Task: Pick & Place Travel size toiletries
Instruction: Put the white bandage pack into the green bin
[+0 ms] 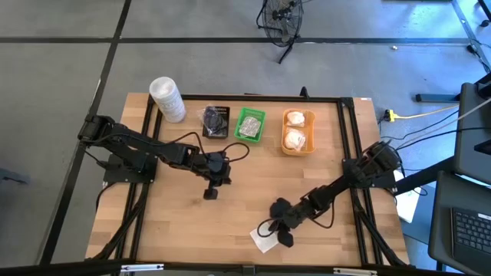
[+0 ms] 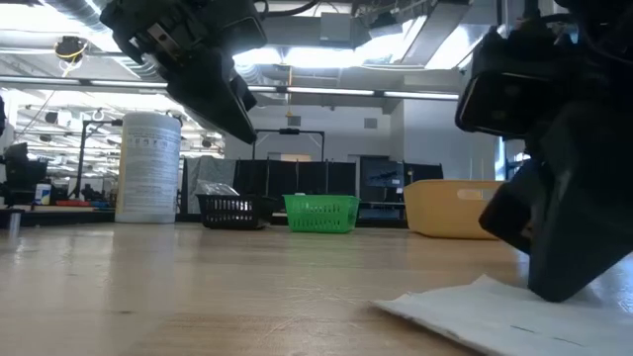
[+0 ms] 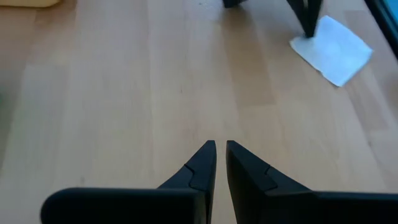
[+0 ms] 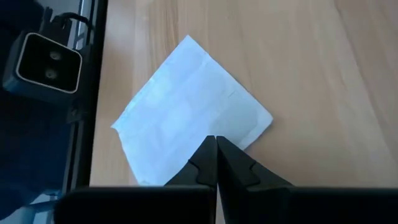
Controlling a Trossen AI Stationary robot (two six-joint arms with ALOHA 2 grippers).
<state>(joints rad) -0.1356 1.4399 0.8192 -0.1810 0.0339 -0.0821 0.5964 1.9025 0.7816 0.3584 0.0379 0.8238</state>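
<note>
The right tool, fingers shut and empty, presses on a flat white sachet near the counter's front edge, where it may slide rather than lift; the left tool hangs nearly shut, empty, mid-counter.

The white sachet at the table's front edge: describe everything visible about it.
The sachet is a flat, white, roughly square packet, papery with faint creases. It lies flat on the wooden table near the front edge, turned cornerwise. The right end effector, shut, has its tips on the sachet's edge. Nothing else touches it.
</note>
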